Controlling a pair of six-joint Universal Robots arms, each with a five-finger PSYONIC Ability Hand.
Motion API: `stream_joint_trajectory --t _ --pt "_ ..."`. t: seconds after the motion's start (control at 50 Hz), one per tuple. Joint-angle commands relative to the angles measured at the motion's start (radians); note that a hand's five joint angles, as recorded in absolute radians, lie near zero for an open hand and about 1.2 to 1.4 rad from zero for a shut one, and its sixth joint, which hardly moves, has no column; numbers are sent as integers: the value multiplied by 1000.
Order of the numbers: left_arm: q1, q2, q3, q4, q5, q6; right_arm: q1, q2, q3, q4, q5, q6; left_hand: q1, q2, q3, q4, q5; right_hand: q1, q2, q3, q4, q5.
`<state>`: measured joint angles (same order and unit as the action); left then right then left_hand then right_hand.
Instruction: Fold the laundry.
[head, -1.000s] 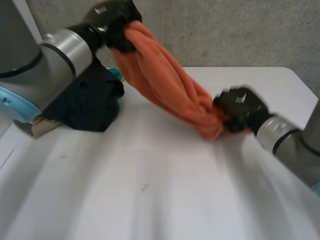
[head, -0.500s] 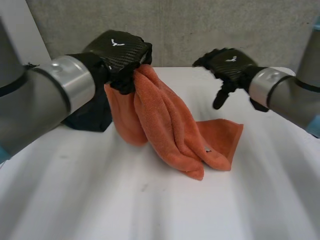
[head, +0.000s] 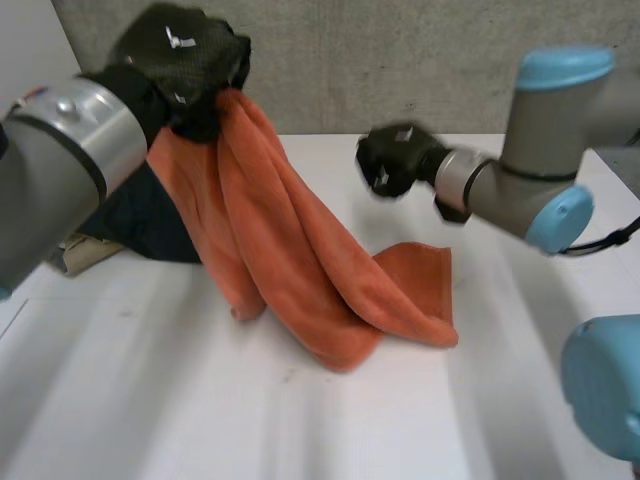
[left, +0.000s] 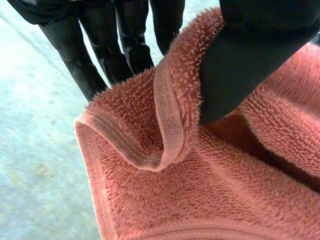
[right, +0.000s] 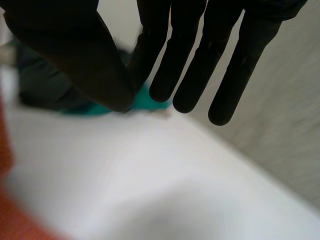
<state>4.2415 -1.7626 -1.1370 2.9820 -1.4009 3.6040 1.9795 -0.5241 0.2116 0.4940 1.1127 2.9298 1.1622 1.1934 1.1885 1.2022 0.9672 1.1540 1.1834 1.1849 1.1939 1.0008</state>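
An orange towel (head: 300, 260) hangs from my left hand (head: 185, 60), which is raised at the back left. The towel's lower end lies crumpled on the white table (head: 300, 420). In the left wrist view my left hand (left: 250, 60) pinches a folded, hemmed edge of the towel (left: 200, 190) between thumb and fingers. My right hand (head: 390, 160) hovers over the table to the right of the towel and does not touch it. In its own view my right hand (right: 175, 50) has the thumb drawn in against the fingers, with nothing held.
A pile of dark clothes (head: 140, 220) lies at the back left behind the hanging towel. The right wrist view shows this pile (right: 45, 90) with a teal piece (right: 150, 102) beside it. A grey wall (head: 400, 60) backs the table.
My right hand let go of the towel's end, moved away and closed empty. The left hand lifted and moved left, so the towel now hangs with its end on the table.
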Motion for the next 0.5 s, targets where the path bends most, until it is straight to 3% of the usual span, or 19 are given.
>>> stream_joint_trajectory --t 0.02,0.06,0.08,0.1,0.12,0.24,0.34,0.5 --pt "-9 -34 192 -20 -18 -66 -59 -236 240 -244 110 112 234 203 208 194 255 242 213 211 202 221" --pt "-17 -32 203 -38 -21 -85 -67 -269 317 -268 87 115 234 203 208 194 255 102 73 71 62 81" --pt "-21 -32 203 -50 -23 -88 -65 -280 353 -279 70 115 234 203 208 194 255 -175 -205 -206 -215 -196" --pt "-23 -29 195 -75 -24 -100 -59 -292 417 -291 30 114 234 203 208 194 255 -742 -771 -773 -782 -763" --pt "-25 -26 189 -83 -24 -105 -57 -295 445 -291 7 112 234 203 208 194 255 -852 -882 -883 -892 -873" --pt "-28 15 128 -109 -20 -79 -37 -261 497 -253 -117 146 234 203 208 194 255 -859 -889 -890 -899 -880" --pt "-23 38 66 -89 -20 -24 -10 -153 422 -138 -191 225 234 203 208 194 255 -847 -877 -878 -887 -869" --pt "-5 35 17 -54 -20 12 73 -4 319 21 -206 206 234 203 208 194 255 -727 -757 -758 -767 -749"
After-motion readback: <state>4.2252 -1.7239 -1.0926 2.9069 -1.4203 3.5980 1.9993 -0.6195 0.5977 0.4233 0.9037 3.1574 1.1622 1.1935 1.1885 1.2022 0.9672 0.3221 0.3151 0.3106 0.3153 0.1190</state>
